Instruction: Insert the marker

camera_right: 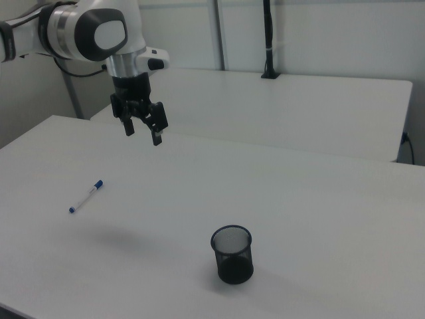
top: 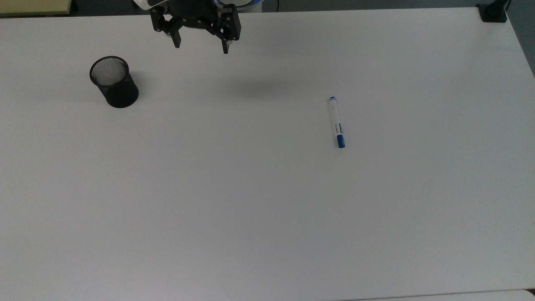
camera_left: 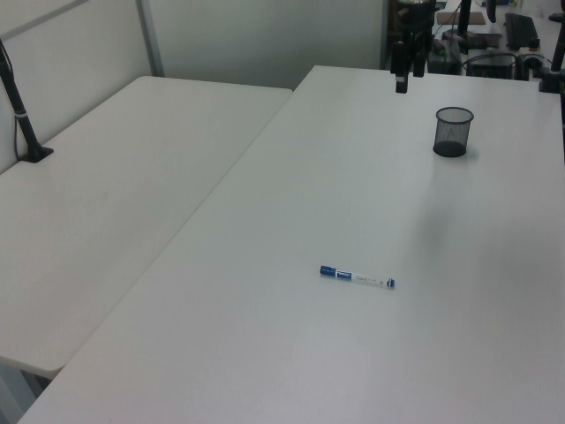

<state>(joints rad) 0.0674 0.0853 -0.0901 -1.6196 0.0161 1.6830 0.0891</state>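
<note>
Hovering spread and empty, the pincer (top: 201,45) could nudge the marker (top: 337,122) (lying flat mid-worktop, well apart from the cup (top: 113,81)) rolling away.

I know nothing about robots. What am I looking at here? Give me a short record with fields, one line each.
scene: one robot arm over a white table
pincer: pincer open, holding nothing, raised above the table near the top view's upper edge
marker: marker lying flat on the table, blue cap toward the top view's bottom
cup: black mesh cup standing upright, nothing visible inside
layout: cup on the top view's left, marker on the top view's right, well apart
progress: marker not yet picked up
</note>
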